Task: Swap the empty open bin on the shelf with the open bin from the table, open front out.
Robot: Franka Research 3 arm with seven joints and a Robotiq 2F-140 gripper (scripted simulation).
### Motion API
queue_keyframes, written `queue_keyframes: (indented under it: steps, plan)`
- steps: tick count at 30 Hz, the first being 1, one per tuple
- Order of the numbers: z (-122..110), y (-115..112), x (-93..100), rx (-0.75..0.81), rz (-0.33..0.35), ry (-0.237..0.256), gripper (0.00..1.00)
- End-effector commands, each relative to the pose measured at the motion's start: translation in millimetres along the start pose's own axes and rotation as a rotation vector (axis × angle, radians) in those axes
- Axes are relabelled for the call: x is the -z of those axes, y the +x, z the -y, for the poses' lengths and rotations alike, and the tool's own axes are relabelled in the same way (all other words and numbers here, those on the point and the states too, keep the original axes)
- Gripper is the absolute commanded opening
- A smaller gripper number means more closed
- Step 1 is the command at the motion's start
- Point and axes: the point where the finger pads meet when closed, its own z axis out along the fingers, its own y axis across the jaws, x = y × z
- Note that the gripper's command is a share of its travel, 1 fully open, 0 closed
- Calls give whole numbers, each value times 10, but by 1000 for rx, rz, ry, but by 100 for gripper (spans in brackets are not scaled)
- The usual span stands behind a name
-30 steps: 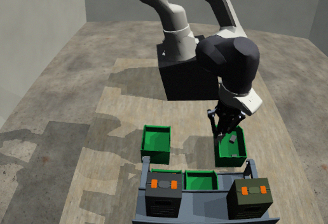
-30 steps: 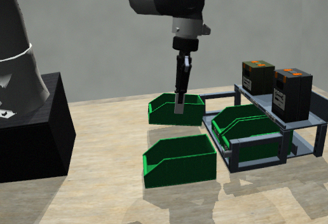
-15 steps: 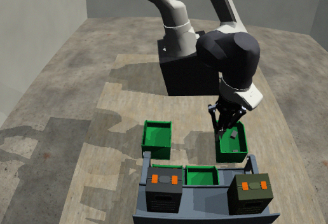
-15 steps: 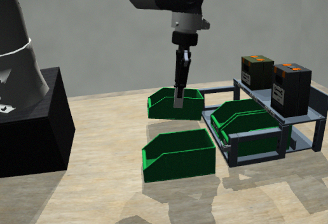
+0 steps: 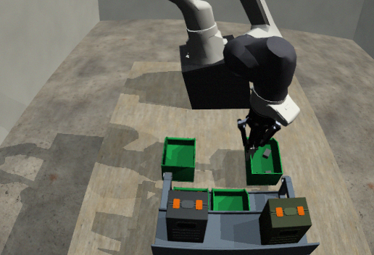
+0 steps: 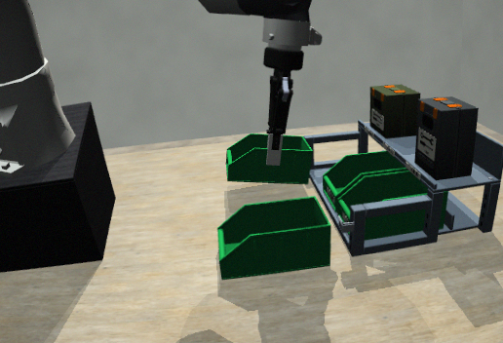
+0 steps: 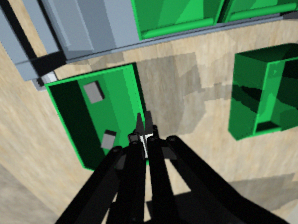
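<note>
My gripper is shut on one side wall of the green bin with parts. One finger is inside and one outside. A lit strip under this bin suggests it hangs slightly above the table. Two grey parts lie in it. The empty green bin stands on its base on the table. The shelf's place on the parts bin's side is empty; its rear is partly hidden.
Two other green bins stand side by side in the shelf. A dark grey case and an olive case stand on the upper board. A shelf post is close behind the parts bin.
</note>
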Motion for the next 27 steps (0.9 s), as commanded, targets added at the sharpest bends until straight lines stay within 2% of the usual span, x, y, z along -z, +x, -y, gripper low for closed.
queue_keyframes:
  steps: [1,27]
  plan:
    - [21,27,16,6,-8,2,0]
    - [22,92,26,6,-8,3,0]
